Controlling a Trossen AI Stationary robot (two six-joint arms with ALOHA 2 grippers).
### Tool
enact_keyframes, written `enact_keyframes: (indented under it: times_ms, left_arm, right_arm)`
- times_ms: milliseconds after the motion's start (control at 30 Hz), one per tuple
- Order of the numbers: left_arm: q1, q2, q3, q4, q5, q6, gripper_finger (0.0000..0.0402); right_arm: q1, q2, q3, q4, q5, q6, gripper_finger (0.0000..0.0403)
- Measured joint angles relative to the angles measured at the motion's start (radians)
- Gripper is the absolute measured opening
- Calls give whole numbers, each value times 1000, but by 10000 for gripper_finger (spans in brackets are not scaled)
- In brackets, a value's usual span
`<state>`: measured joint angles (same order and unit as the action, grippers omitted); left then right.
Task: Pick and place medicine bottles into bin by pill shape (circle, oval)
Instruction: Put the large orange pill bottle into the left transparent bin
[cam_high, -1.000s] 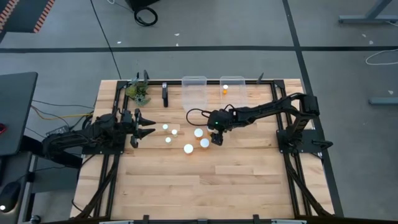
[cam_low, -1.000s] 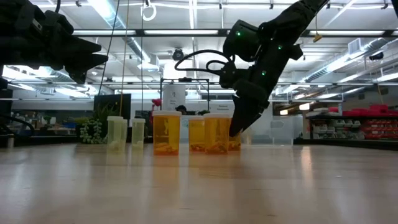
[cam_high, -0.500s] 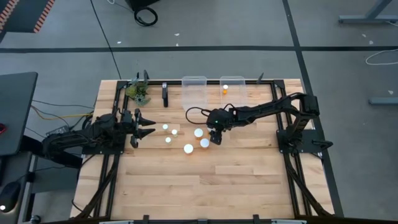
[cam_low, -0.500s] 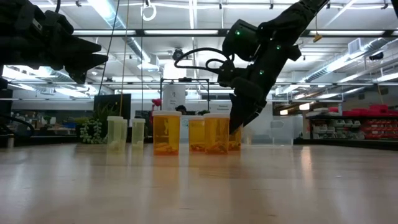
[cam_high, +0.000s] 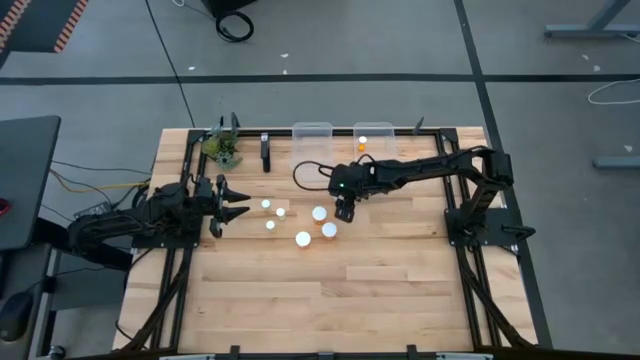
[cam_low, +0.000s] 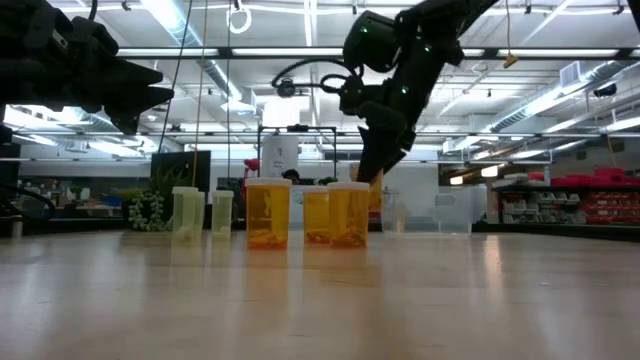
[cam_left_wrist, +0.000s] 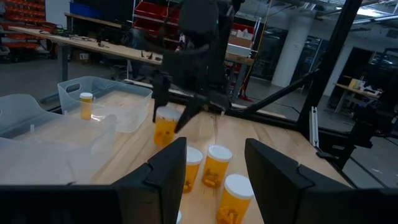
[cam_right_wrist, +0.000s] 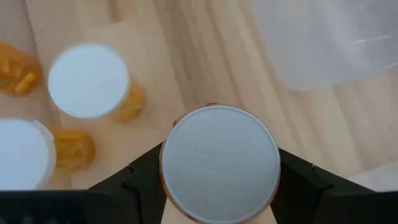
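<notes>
On the wooden plank counter (cam_high: 330, 290), seen from above: six white round caps mark the standing medicine bottles (cam_high: 303, 238), loosely grouped near the middle. Two clear plastic bins (cam_high: 312, 131) sit side by side at the far edge; the right one holds one more bottle. The right gripper (cam_high: 345, 208) hangs just beside the group, toward the bins. The left gripper (cam_high: 238, 204) waits at the left edge, fingers spread apart.

Low view: three amber translucent cylinders stand close together, three pale ones further left. The right gripper carries a bottle (cam_low: 374, 190) clear of the counter, above and behind the amber ones.

Left wrist view: the lifted bottle (cam_left_wrist: 164, 127) hangs under the right arm, by the bins.

Right wrist view: dark fingers (cam_right_wrist: 140, 176) clamp a round white cap (cam_right_wrist: 220, 160) on both sides.
</notes>
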<state>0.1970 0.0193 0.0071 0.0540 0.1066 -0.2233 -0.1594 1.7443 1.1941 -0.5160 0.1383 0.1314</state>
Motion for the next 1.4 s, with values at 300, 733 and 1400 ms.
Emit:
enact_keyframes:
  times_ms: [300,733,1400]
  left_arm:
    - [0,0,0,0,0,0,172]
    - [0,0,0,0,0,0,172]
    - [0,0,0,0,0,0,172]
  right_arm:
    - [-24,0,124,-102,20,-28,232]
    - [-64,0,256,-177,18,-97,232]
    - [-167,0,362,-154,0,-175,232]
